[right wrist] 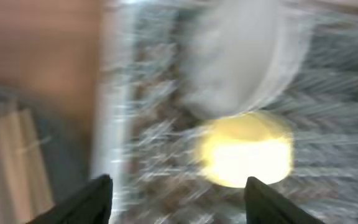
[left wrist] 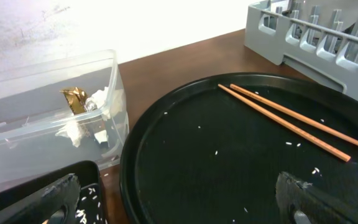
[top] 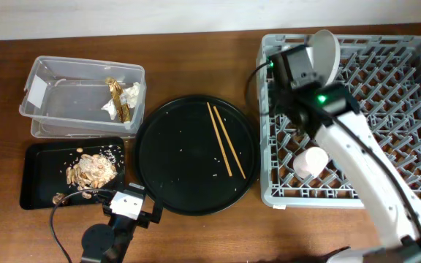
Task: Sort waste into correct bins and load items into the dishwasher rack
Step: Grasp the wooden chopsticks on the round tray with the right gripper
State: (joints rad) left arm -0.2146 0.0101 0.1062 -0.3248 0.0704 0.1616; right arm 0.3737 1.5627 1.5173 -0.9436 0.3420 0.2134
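Note:
Two chopsticks [top: 220,139] lie on the round black tray [top: 174,175]; they also show in the left wrist view [left wrist: 291,121]. My left gripper [top: 130,208] [left wrist: 179,208] is open and empty, low over the gap between that tray and the shallow black tray [top: 39,179] of food scraps [top: 90,172]. The clear tub [top: 64,109] holds tissue [top: 130,93] and the gold wrapper [top: 115,95]. My right gripper [top: 287,62] [right wrist: 179,199] is open and empty over the rack [top: 408,109]. The blurred right wrist view shows the plate [right wrist: 241,62] and yellow bowl [right wrist: 244,155]. The plate [top: 326,51] stands upright. The pink cup [top: 309,161] lies in the rack. The blue cup is out of view.
The rack's corner [left wrist: 309,37] rises just right of the round tray. The right arm stretches across the rack's front half. The tub [left wrist: 42,124] and the black tray [left wrist: 86,180] stand close together at the left.

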